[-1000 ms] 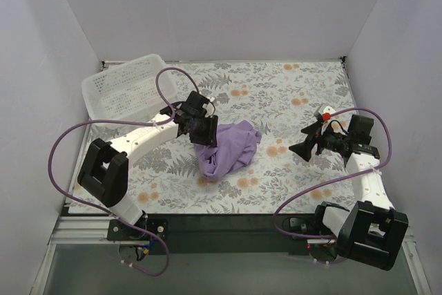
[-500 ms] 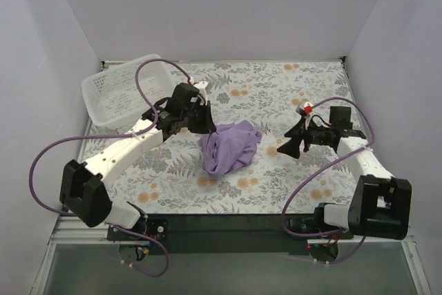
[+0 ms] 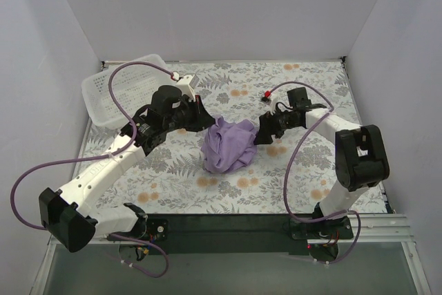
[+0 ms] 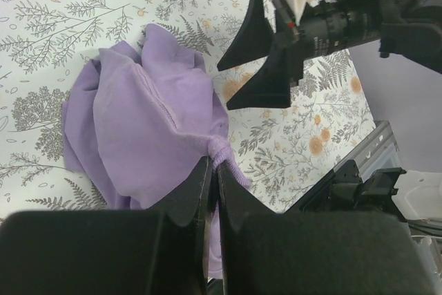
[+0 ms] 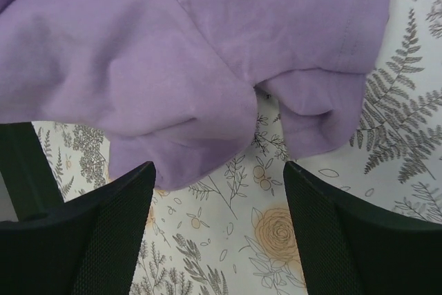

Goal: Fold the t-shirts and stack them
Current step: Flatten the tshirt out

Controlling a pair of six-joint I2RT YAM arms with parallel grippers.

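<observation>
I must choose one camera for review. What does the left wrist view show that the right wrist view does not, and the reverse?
Only left wrist: the left gripper shut on a fold of the t-shirt, and most of the crumpled heap. Only right wrist: a stitched hem seen close. Both: the t-shirt, the floral table cover, and the right gripper open beside the cloth.
</observation>
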